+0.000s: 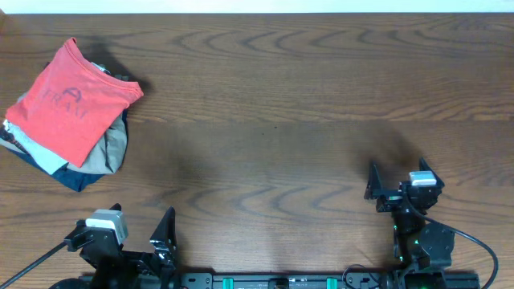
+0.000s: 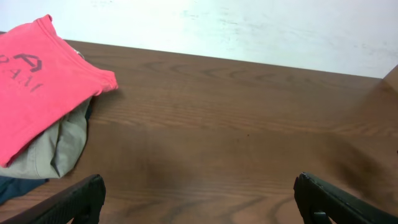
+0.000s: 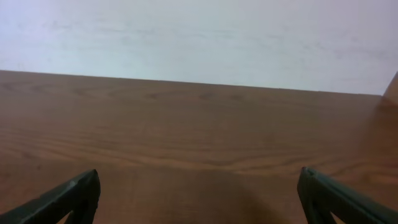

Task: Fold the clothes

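The clothes (image 1: 68, 100), a red-orange T-shirt with printed lettering, lie folded on top of a pile at the table's far left. In the left wrist view the clothes (image 2: 37, 87) fill the upper left corner. My left gripper (image 1: 124, 222) sits at the table's near edge, well short of the pile, and stands open (image 2: 199, 183) over bare wood. Near the front right, my right gripper (image 1: 399, 178) is open too (image 3: 199, 176), with only wood between its fingers.
Under the red shirt lie a tan garment (image 1: 114, 148) (image 2: 59, 146), a dark navy one (image 1: 78, 180) (image 2: 11, 188) and a light grey one (image 1: 36, 152). The wooden table (image 1: 273, 120) ends at a white strip along its far edge (image 1: 321, 5).
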### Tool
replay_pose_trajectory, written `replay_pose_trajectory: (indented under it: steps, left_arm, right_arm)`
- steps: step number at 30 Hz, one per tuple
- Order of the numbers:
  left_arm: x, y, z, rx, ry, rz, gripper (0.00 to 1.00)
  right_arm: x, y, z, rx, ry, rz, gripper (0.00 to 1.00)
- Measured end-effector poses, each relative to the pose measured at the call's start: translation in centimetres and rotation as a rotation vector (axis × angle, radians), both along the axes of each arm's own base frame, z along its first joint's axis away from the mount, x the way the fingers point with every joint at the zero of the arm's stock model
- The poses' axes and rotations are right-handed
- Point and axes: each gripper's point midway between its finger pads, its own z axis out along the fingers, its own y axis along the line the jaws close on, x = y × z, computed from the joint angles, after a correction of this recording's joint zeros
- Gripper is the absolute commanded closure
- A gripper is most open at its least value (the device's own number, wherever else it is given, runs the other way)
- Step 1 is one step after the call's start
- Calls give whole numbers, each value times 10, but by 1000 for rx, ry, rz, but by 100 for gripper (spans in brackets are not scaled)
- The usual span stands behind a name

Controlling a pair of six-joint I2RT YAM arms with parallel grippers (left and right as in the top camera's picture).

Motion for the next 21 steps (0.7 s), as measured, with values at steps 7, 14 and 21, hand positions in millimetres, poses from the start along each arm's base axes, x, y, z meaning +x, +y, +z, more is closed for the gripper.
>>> replay_pose_trajectory:
  steps: [7, 14, 21]
  left_arm:
    - [0, 0, 0, 0, 0, 0, 2]
    - [0, 0, 0, 0, 0, 0, 2]
    - [0, 0, 0, 0, 0, 0, 2]
  right_arm:
    - [0, -12, 2, 75, -8, -76, 1]
    - [0, -15, 2, 83, -9, -95, 1]
    - [0, -15, 2, 85, -9, -95, 1]
